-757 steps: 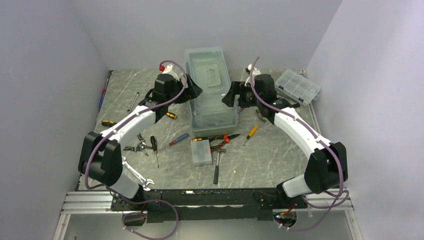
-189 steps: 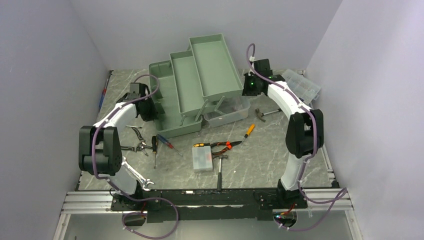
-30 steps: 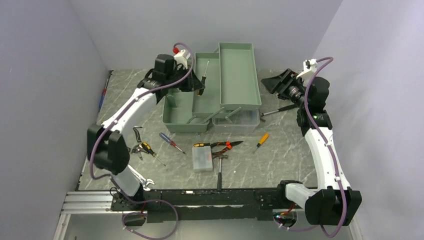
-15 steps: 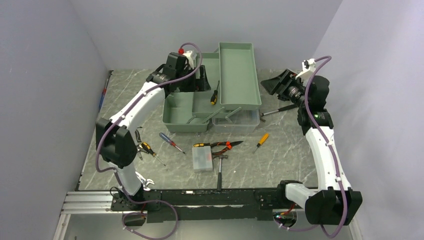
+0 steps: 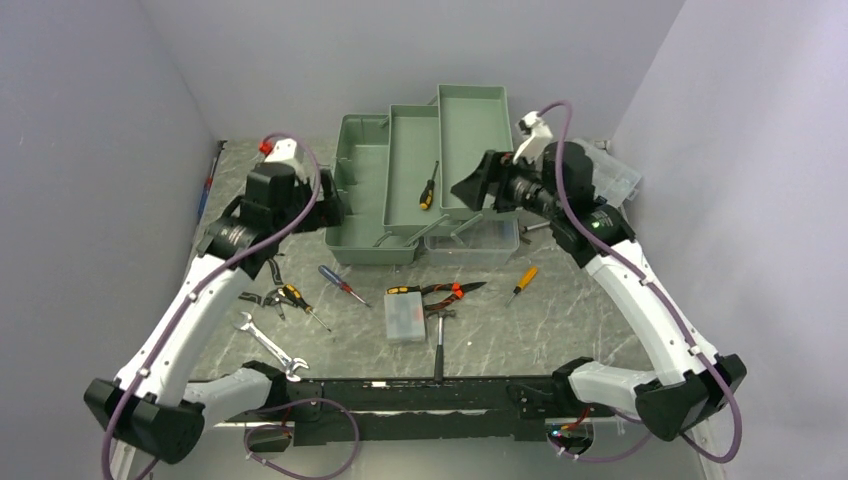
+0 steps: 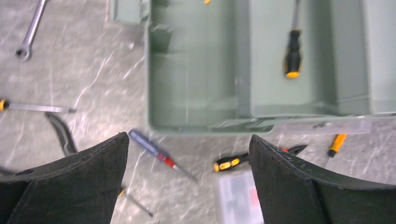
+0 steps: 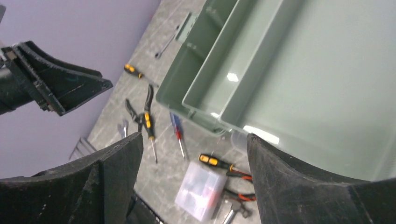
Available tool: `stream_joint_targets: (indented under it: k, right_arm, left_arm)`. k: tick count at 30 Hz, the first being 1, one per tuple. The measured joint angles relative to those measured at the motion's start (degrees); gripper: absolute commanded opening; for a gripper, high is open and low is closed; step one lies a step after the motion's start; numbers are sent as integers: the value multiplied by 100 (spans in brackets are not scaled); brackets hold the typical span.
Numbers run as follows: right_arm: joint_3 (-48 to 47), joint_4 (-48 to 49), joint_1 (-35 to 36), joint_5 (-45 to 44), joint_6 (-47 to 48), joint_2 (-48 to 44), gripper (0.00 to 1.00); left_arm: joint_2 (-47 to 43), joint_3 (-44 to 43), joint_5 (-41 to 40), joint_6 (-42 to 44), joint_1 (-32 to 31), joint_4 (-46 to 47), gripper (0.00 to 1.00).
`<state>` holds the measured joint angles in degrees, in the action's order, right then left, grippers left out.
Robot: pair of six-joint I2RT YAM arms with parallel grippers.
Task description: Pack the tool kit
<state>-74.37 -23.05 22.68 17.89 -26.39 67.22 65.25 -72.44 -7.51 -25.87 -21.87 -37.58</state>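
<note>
The tool kit (image 5: 400, 200) is a sage-green box standing open at the back centre, its trays fanned out to the right. A black-and-yellow screwdriver (image 5: 427, 186) lies in the middle tray (image 6: 293, 51). My left gripper (image 5: 325, 205) hovers above the box's left front corner, open and holding nothing (image 6: 187, 137). My right gripper (image 5: 472, 188) is raised over the right trays, also open and holding nothing (image 7: 194, 136). The right wrist view looks across the green trays (image 7: 280, 70) toward the left gripper (image 7: 60, 88).
Loose tools lie in front of the box: a blue-and-red screwdriver (image 5: 342, 284), a small clear case (image 5: 403, 315), red-handled pliers (image 5: 445, 290), a hammer (image 5: 438, 340), an orange screwdriver (image 5: 522, 280), black-and-yellow pliers (image 5: 280, 297) and a wrench (image 5: 270, 345). A clear organizer (image 5: 615, 175) sits behind the right arm.
The left gripper opened and let go of the black-and-yellow screwdriver, which now lies in the middle tray; that arm drew back to the left. The right arm swung in over the trays.
</note>
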Motion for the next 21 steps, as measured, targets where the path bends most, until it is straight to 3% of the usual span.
stream_joint_targets:
  k: [3,5,13,21]
  right_arm:
    - [0,-345,664,-450,26,-9,90]
    - [28,-509,1058,-739,7,-15,99]
    - [1062,-776,2616,-2120,-621,-278,100]
    - [1126,-1279,3967,-3458,-1436,791,100]
  left_arm:
    - [-459,634,-149,-199,127,-184,99]
    - [-649,994,-184,-328,227,-313,99]
    - [-1270,1989,-400,-1062,356,-656,92]
    - [-1615,2404,-391,-1547,422,-673,92]
